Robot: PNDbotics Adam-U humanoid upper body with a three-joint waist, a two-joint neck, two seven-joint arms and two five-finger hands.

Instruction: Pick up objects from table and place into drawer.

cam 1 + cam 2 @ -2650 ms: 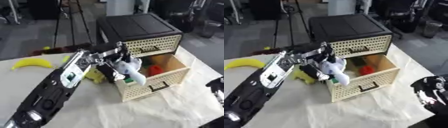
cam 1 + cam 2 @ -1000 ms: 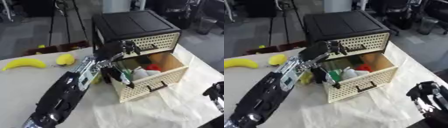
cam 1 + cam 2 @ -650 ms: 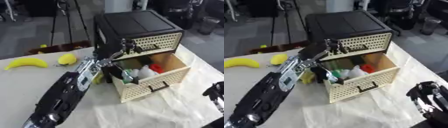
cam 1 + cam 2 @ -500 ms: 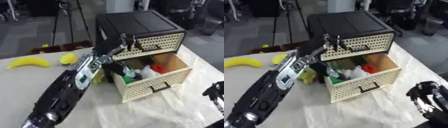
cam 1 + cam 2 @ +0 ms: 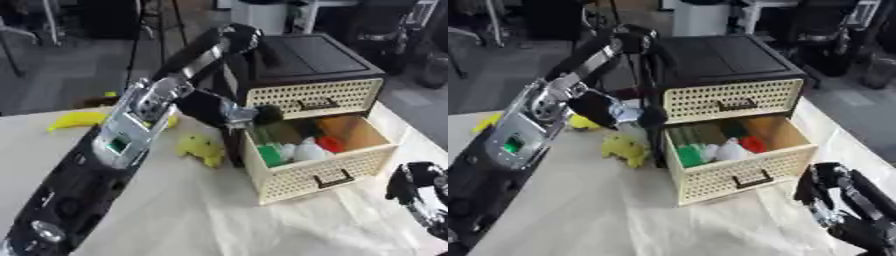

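Although the near right corner holds only the moving right robot hand [image 5: 833, 200], its fingers curled over nothing, it is just off the drawer's front corner and narrows the room on that side. The open lower drawer [image 5: 325, 172] juts toward the near edge of the cloth-covered bench [image 5: 201, 210], and already holds a green piece, a white piece and a red piece [image 5: 330, 144] crowded together. Just left of the cabinet lies a lumpy yellow-green object [image 5: 201, 149], probably a soft toy or moulded fruit, so light and slightly yielding; a wrap around its middle looks the surest hold. The left robot hand [image 5: 241, 114] hangs above the drawer's left rear corner; it is blurred, and I cannot tell whether its fingers are apart or together. Farther left a yellow banana [image 5: 77, 120] rests on the bench, light, smooth and curved, best taken across its belly. The black cabinet [image 5: 302, 62] walls off the far right, while the bench's left side offers free space for reaching.
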